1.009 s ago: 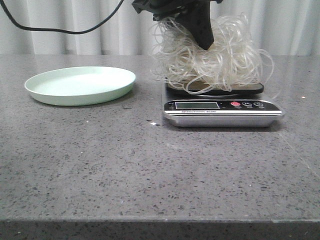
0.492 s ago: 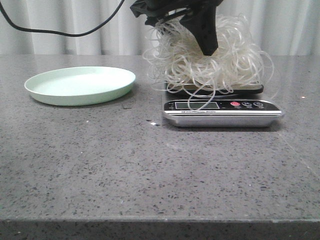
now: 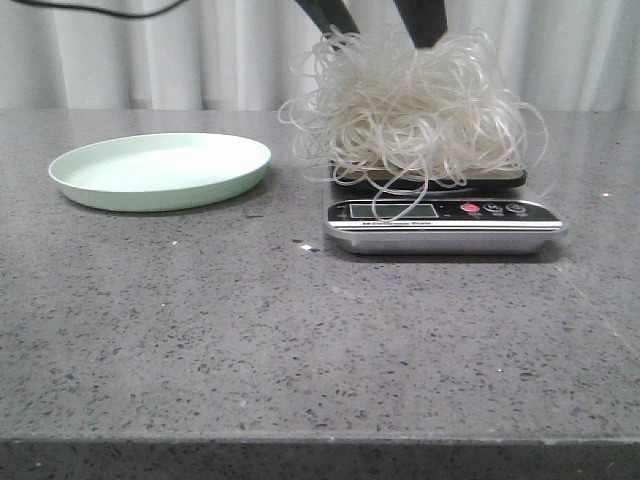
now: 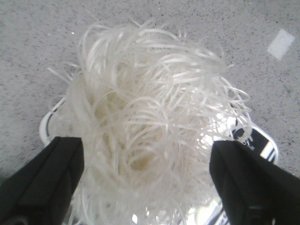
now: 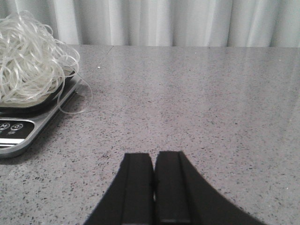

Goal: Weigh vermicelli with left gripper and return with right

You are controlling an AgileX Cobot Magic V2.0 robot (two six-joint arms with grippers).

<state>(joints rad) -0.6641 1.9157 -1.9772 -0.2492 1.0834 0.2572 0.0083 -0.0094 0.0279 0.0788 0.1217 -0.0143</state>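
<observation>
The vermicelli (image 3: 415, 105), a fluffy nest of whitish looping strands, rests on the platform of the kitchen scale (image 3: 445, 225). My left gripper (image 3: 380, 18) is open just above the nest, only its black finger ends showing at the top of the front view. In the left wrist view the vermicelli (image 4: 150, 122) fills the space below my left gripper (image 4: 145, 178), the fingers wide apart on either side. My right gripper (image 5: 154, 161) is shut and empty, low over the table to the right of the scale (image 5: 21, 129). The vermicelli (image 5: 28, 61) shows there too.
A pale green plate (image 3: 160, 170) sits on the grey speckled table (image 3: 300, 340) left of the scale. White curtains hang behind. Loose strands hang over the scale's display (image 3: 400, 211).
My left gripper has opened and risen, letting go of the vermicelli, which has settled onto the scale. The right gripper's earlier state is not shown.
</observation>
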